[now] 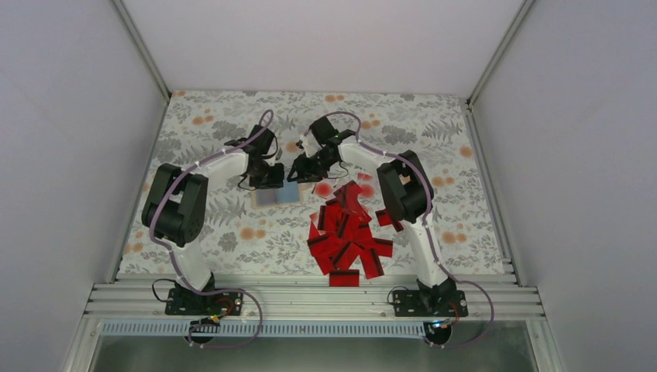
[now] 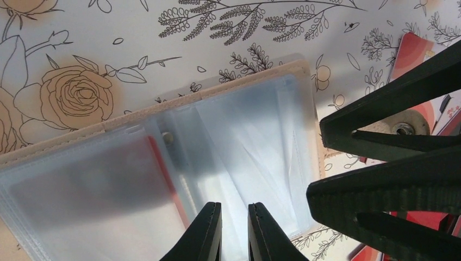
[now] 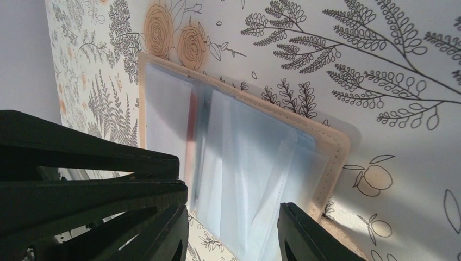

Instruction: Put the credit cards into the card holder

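The card holder lies open on the flowered cloth, tan rim up, with clear sleeves spread across it. A red card edge shows inside a left sleeve. My left gripper hovers low over the sleeves near the spine, its jaws a narrow gap apart, with only pale sleeve seen between them. My right gripper stands open about half wide, straddling the right-hand sleeves, with no card in it. It sits just right of the left one. The credit cards lie in a red heap to the right.
Loose red cards lie just beyond the holder's right edge, behind the right gripper's fingers. The two grippers are almost touching over the holder. Grey walls enclose the table, with a metal rail along the near edge.
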{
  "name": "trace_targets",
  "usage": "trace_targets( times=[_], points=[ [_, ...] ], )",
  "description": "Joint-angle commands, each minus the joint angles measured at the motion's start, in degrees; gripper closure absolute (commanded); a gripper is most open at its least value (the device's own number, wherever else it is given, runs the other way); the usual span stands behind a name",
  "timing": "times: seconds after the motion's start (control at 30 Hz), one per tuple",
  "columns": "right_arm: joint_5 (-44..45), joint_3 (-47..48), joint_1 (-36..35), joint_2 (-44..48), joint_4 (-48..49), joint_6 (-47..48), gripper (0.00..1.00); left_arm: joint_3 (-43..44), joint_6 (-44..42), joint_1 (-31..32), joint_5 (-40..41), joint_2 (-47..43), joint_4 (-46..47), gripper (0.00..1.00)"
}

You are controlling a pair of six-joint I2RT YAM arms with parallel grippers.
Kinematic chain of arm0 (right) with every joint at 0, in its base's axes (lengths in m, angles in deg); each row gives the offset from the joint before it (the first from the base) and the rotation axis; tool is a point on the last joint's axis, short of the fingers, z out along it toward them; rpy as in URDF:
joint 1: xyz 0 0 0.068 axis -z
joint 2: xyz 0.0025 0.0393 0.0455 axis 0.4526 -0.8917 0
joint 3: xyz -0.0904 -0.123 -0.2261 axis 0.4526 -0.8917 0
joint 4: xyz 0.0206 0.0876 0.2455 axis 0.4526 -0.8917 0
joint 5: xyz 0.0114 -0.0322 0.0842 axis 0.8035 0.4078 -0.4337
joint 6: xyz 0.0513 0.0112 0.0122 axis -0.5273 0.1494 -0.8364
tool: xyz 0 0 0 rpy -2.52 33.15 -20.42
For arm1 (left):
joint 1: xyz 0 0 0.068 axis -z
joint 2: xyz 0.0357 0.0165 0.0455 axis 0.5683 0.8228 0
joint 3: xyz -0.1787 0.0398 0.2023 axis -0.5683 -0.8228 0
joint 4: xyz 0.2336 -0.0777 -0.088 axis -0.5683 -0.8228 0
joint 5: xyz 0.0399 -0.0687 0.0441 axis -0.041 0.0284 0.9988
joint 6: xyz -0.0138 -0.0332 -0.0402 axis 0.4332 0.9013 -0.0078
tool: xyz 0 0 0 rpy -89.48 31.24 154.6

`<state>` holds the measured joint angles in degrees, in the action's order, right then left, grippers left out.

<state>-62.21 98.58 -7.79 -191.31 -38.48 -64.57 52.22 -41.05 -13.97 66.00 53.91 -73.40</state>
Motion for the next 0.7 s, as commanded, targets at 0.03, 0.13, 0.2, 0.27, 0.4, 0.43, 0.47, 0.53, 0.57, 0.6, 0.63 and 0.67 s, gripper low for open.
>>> trace_targets(
  times=[0.03,0.13,0.2,0.27,0.4,0.43,0.47,0.53,0.57,0.6,0.63,0.67],
  points=[
    [1.8,0.6,0.2,-0.4,-0.4,0.9,0.57,1.0,-0.7,0.0,-0.5,1.9,-0.1,0.86],
    [2.8,0.6,0.2,-0.5,-0.4,1.0,0.57,0.7,-0.9,0.1,-0.4,2.4,0.0,0.89],
    [3.5,0.6,0.2,-0.5,-0.4,0.9,0.57,0.5,-0.9,0.1,-0.5,2.8,0.1,0.89],
    [3.5,0.7,0.2,-0.8,-0.3,0.9,0.57,0.3,-0.9,0.1,-0.5,3.0,0.3,0.9],
    [2.7,0.7,0.2,-1.7,-0.2,0.6,0.57,0.2,-1.0,0.2,-0.5,3.6,0.3,0.9],
    [2.7,0.4,0.2,-1.6,0.0,0.5,0.57,0.4,-1.1,0.1,-0.4,3.8,0.3,0.9],
    [2.8,0.2,0.2,-1.7,0.0,0.5,0.57,0.3,-1.1,0.2,-0.4,3.9,0.3,0.9],
    [2.8,-0.1,0.2,-1.9,0.0,0.5,0.57,0.3,-1.1,0.2,-0.4,4.1,0.2,0.91],
    [2.8,-0.2,0.2,-2.1,0.0,0.5,0.57,0.3,-1.1,0.2,-0.4,4.1,0.3,0.91],
    [2.8,-0.2,0.2,-2.1,0.0,0.5,0.57,0.1,-1.1,0.3,-0.4,4.1,0.3,0.91],
    [2.4,-0.2,0.2,-2.1,0.0,0.5,0.57,0.0,-1.0,0.2,-0.4,4.2,0.4,0.91],
    [2.2,-0.3,0.2,-2.2,0.1,0.5,0.57,-0.1,-1.0,0.3,-0.4,4.2,0.3,0.91]
  ],
)
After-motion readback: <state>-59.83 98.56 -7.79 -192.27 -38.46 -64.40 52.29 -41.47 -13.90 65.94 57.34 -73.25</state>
